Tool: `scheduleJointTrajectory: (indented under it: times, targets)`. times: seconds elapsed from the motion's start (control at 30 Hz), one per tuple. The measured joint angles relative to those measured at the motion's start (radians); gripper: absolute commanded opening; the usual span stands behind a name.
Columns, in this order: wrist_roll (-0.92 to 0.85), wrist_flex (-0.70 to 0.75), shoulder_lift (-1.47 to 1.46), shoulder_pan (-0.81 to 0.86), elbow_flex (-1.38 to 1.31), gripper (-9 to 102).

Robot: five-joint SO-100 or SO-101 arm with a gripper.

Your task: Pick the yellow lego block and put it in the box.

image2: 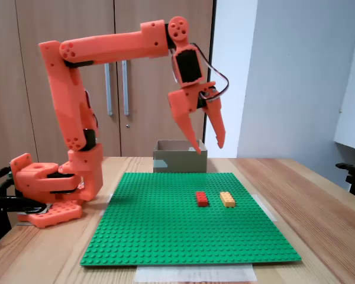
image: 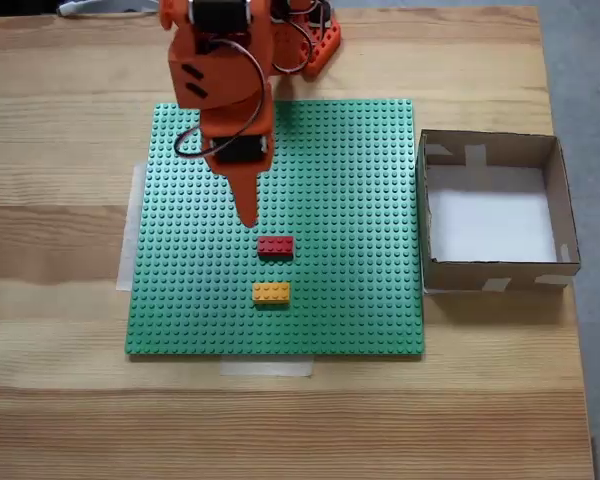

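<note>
jaws (image2: 209, 147) open above baseplate (image2: 165, 236) (holding nothing)

A small red studded lego brick (image: 275, 245) sat on a large green studded baseplate (image: 350, 180). The baseplate lay on a pale wooden surface (image: 60, 300).

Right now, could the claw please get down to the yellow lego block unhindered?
Probably yes: the claw hangs open above the baseplate, and the yellow lego block lies uncovered, apart from the red brick.

Orange plastic arm (image2: 77, 89), black servos, looping dark cables
</note>
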Motion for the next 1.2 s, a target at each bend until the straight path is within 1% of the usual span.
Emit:
scheduleJointTrajectory:
  times: [0.2,0.63,0.97,1.2]
  targets:
    - [0.025,0.034,-0.117,0.011,-0.114,25]
    - [0.025,0.04,-0.387,0.003,-0.288,22]
    - [0.055,0.04,-0.503,-0.005,-0.342,22]
    - [0.064,-0.009,-0.583,-0.023,-0.348,22]
